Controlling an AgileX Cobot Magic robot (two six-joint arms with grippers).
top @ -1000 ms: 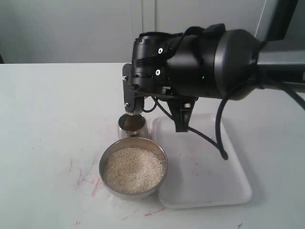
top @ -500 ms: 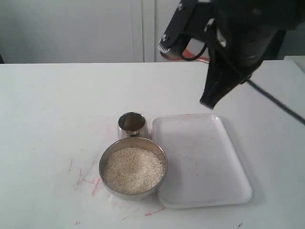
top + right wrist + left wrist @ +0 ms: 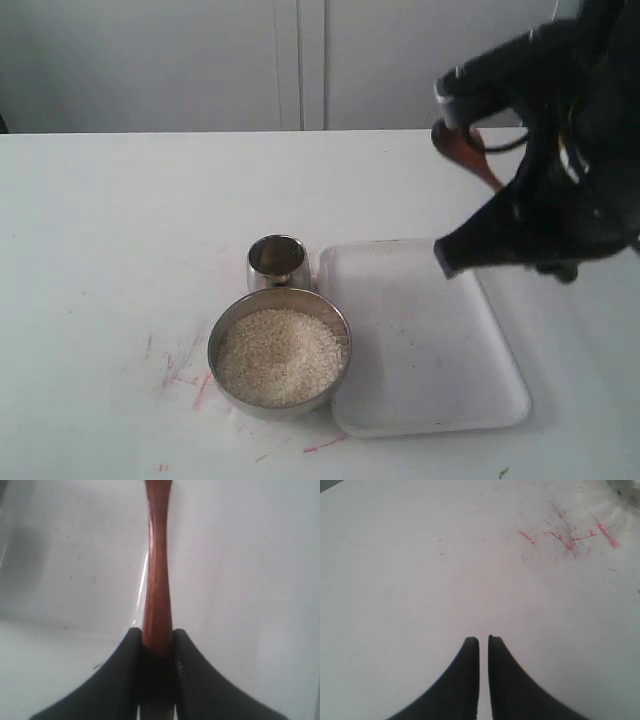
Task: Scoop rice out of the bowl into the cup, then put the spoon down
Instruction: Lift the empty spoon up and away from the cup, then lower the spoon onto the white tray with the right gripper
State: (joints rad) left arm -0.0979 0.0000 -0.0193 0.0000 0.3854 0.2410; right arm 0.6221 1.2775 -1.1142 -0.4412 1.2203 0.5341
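The steel bowl (image 3: 224, 368) full of off-white rice (image 3: 279, 355) stands on the white table, and the small steel cup (image 3: 277, 261) touches its far rim. My right gripper (image 3: 156, 632) is shut on the slim handle of the reddish-brown wooden spoon (image 3: 157, 575). In the exterior view the spoon (image 3: 462, 148) sticks out of the black right arm (image 3: 560, 200), high above the far right part of the tray. My left gripper (image 3: 483, 639) is shut with nothing between its fingers, over bare table; the exterior view does not show it.
A shallow white tray (image 3: 425, 345) lies right of the bowl and cup, touching the bowl. Red scribbles (image 3: 185, 375) mark the table left of the bowl and also appear as red marks (image 3: 560, 535) ahead of the left gripper.
The right arm has swung up from over the cup and off to the right, carrying the spoon. Bowl, cup and tray have not moved.
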